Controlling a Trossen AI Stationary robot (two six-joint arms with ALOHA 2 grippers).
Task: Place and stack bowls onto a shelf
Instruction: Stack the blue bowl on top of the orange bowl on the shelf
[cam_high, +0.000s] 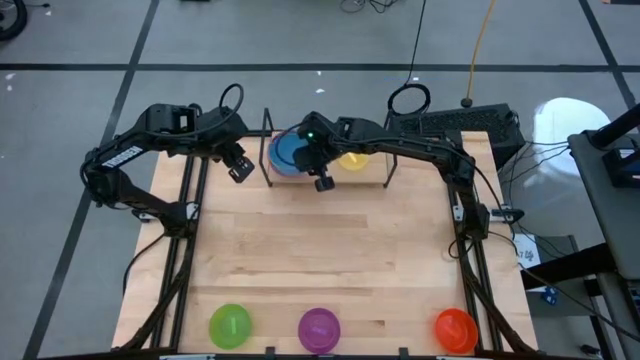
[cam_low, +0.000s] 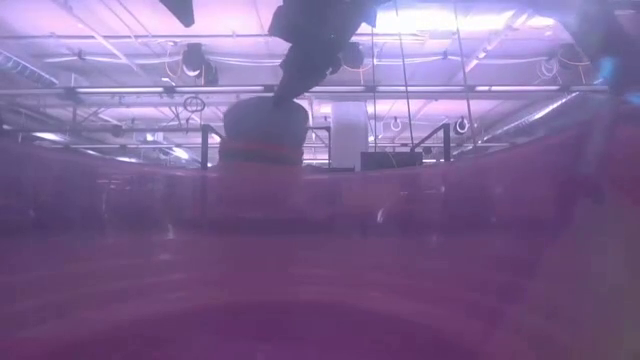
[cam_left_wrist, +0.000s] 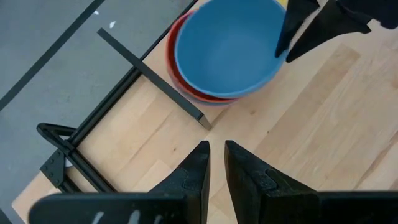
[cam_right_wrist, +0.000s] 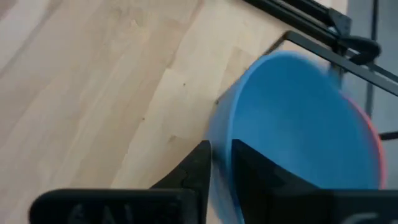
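The shelf of black rods stands at the table's far edge. On its left part a blue bowl sits tilted in a red bowl. A yellow bowl stands to their right. My right gripper is at the blue bowl's right side, slightly open around its rim. My left gripper hovers left of the shelf, shut and holding nothing. Green, purple and orange-red bowls rest on the near edge. My right gripper straddles the blue bowl's rim on the side toward the table's right, one finger inside the bowl and one outside. The fingers come from above, slanting down. The bowl is tilted, its right side lifted out of the red bowl below it.
The purple bowl fills most of the low view, and the stack shows beyond it. A keyboard lies behind the table's far right corner. The wide middle of the tabletop is bare wood.
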